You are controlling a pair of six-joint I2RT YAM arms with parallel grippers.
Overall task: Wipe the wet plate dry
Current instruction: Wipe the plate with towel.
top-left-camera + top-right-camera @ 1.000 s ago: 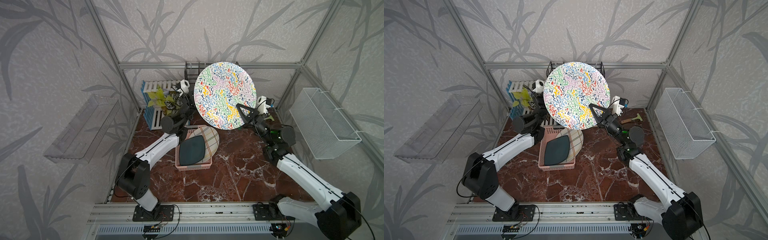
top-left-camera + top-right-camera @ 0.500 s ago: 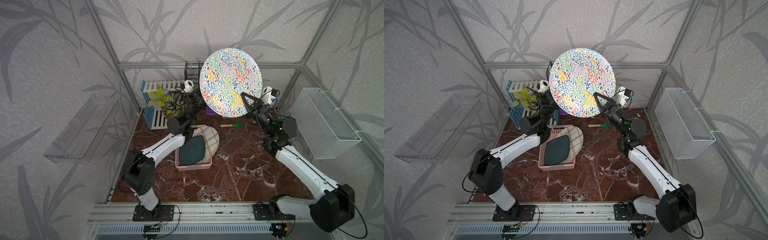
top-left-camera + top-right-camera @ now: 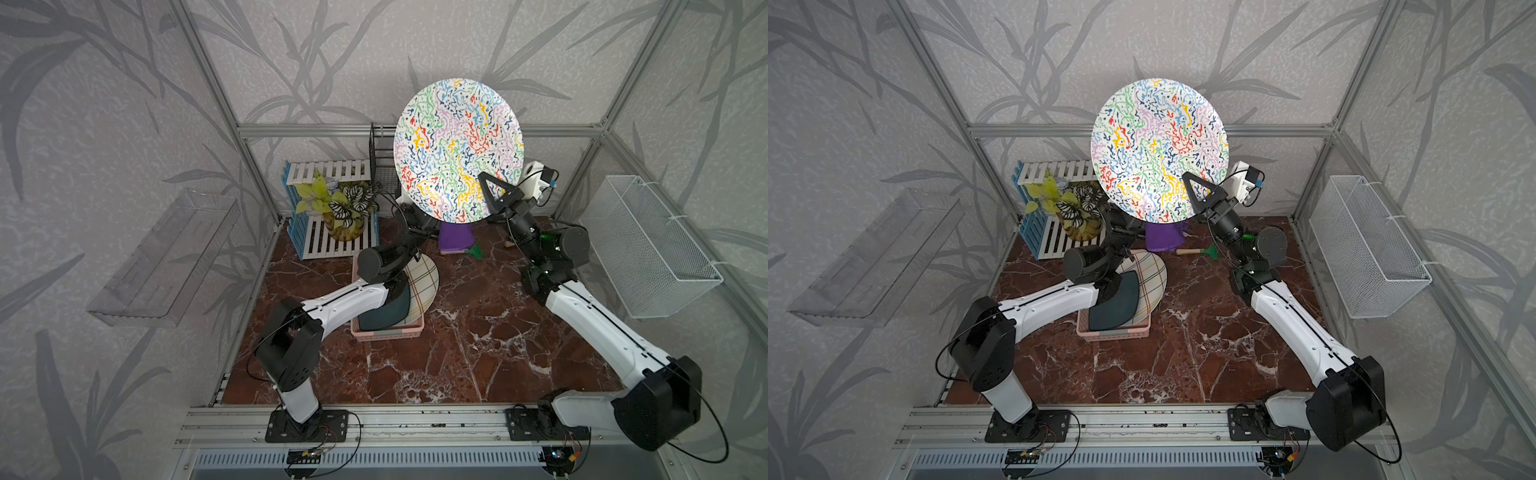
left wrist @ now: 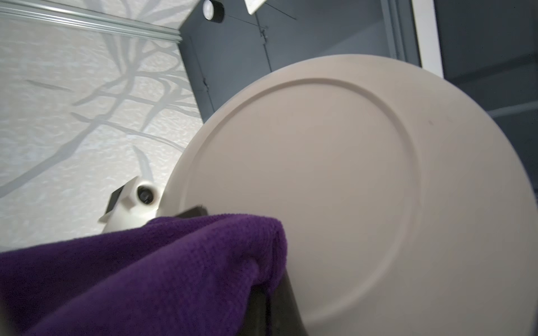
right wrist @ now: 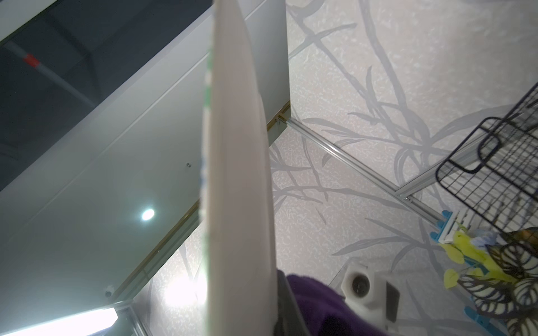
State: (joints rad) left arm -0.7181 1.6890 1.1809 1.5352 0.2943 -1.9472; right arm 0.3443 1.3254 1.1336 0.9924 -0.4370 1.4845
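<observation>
Left jaws are clamping shut on the purple cloth (image 4: 145, 276). The left gripper (image 3: 419, 222) is sitting partly hidden behind the plate (image 3: 457, 145). The cloth is bunching at the plate's plain underside, near the lower rim; contact unclear.

Below the left arm, a pink basket (image 3: 388, 334) is holding a plaid plate (image 3: 424, 278) and a dark plate (image 3: 382, 311).

Further right, the plate is standing upright in the air above the back of the table, patterned face showing in both top views.

Right jaws are pinching its lower right rim, with the right gripper (image 3: 490, 191) reaching up from below.

A white wire basket (image 3: 656, 249) is hanging on the right wall.
</observation>
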